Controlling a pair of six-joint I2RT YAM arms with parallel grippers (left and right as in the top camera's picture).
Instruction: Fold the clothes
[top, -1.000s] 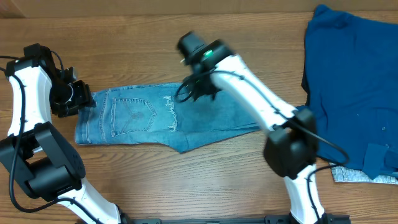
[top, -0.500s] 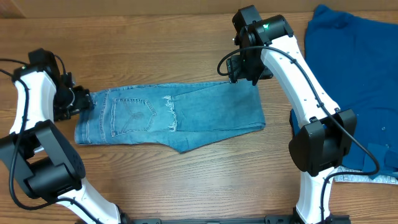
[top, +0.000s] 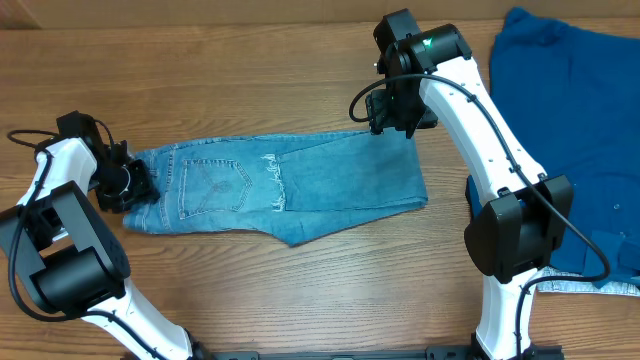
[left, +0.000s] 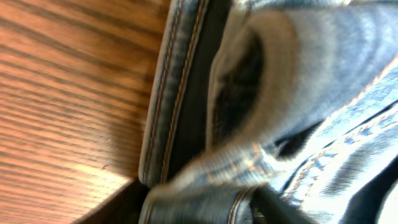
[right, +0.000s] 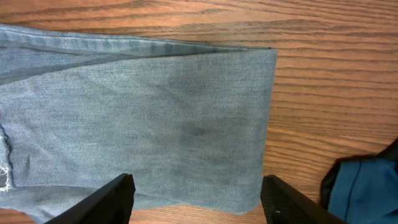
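While the pair of light-wash blue denim jeans (top: 290, 190) lies folded flat across the middle-left of the brown wooden table (top: 250, 70), the left gripper (top: 133, 185) sits at its waistband end, on the left. In the left wrist view the stitched waistband is bunched close to the camera and fills the space by the dark fingers (left: 280, 213). Whether they pinch the denim or only straddle it cannot be told. The right gripper (top: 395, 118) hangs over the far corner of the jeans' folded right end. Its black fingertips (right: 115, 199) are spread wide and hold nothing, with only flat denim below them. A large dark royal-blue fabric garment (top: 565, 130) lies at the table's right side, apart from the jeans. A small pale grey cloth (top: 570, 283) shows at its near edge.
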